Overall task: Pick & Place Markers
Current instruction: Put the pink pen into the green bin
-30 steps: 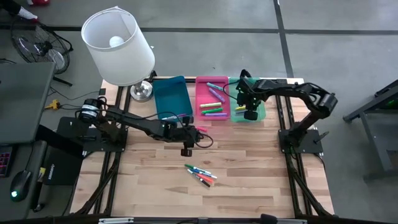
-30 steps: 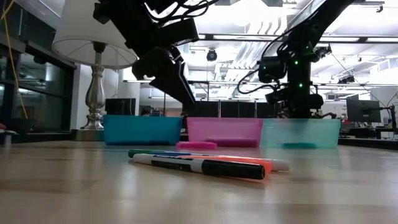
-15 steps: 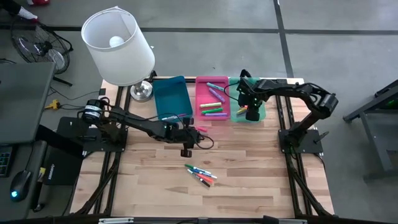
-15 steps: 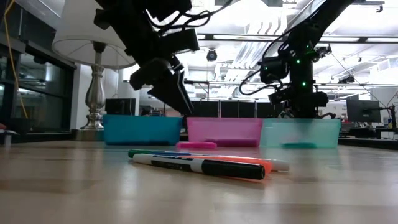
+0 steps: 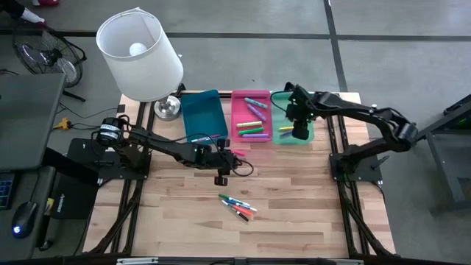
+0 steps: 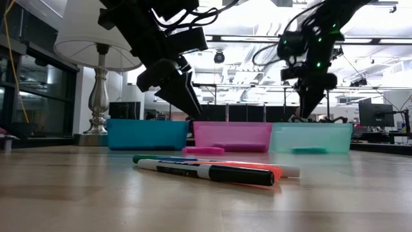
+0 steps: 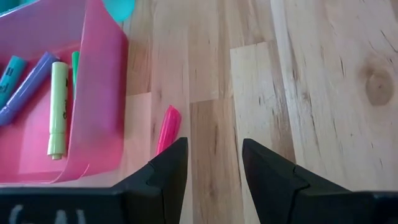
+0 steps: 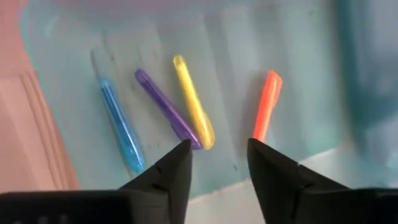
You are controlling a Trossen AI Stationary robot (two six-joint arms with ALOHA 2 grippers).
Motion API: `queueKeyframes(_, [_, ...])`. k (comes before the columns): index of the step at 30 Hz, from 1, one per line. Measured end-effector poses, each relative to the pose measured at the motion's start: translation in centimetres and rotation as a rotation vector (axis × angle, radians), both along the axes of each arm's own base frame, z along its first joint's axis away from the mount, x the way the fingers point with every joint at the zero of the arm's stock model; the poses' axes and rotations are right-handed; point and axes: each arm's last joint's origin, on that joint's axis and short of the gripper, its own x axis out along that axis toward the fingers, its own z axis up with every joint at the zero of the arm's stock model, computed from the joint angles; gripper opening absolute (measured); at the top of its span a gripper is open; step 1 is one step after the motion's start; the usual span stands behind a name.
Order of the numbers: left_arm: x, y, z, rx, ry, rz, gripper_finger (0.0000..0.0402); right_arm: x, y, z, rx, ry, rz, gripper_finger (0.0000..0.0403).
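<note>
Plainly a sorting job partway through: markers [image 5: 237,206] clustered loose on the bare wood of the table [image 5: 294,213] in front of the trays, four or five of them fanned together, long axes running roughly from the left arm's side towards the front right edge, tips converging at the left end. In the low view, lying flat, side-on, a black-and-white one nearest the camera, an orange one and a green one behind. More already sorted: several in the pink tray [image 5: 239,99], lying mostly crosswise; four in the green tray [image 8: 298,118] — blue marker [image 8: 121,127], purple marker [image 8: 168,109], yellow marker [image 8: 194,102], orange marker [image 8: 266,106] — all flat, roughly parallel, crosswise in the tray. One stray pink marker [image 7: 168,127] on the wood just beside the pink tray's wall, pointing along it. Blue tray [image 5: 202,110] next to the lamp [image 5: 140,55], contents not clear. Right gripper [image 8: 217,165] above the green tray, jaws parted, nothing between them: by the look of it, a drop just finished. Left gripper [image 7: 212,165] above the wood near the stray pink marker, jaws likewise parted and empty. Next, probably: a reach for the pink stray or the loose cluster, jaws set across the marker's long axis, then straight down to straddle one pen only; in the cluster, risk of pinching two at once.
</note>
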Motion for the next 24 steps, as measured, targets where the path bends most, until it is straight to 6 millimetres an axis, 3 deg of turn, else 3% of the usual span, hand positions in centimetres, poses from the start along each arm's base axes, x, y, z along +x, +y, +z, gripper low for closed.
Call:
queueKeyframes(7, [-0.1, 0.0, -0.1, 0.021, 0.022, -0.022, 0.0149, -2.1, 1.9, 3.4, 0.008, -0.153, -0.076, 0.0198])
queueKeyframes(11, [0.0, 0.1, -0.3, 0.093, 0.033, -0.039, 0.0149, -3.1, 3.8, 5.1, 0.050, -0.253, -0.068, 0.0201])
queueKeyframes(20, [1.1, 2.8, -3.3, 0.084, 0.156, -0.059, 0.0149, -4.4, 9.0, 7.6, 0.110, -0.429, 0.020, 0.0201])
queueKeyframes(24, [1.7, 3.8, -2.4, 0.079, 0.118, -0.064, 0.0149, -4.8, 10.8, 8.3, 0.106, -0.473, 0.045, 0.0201])
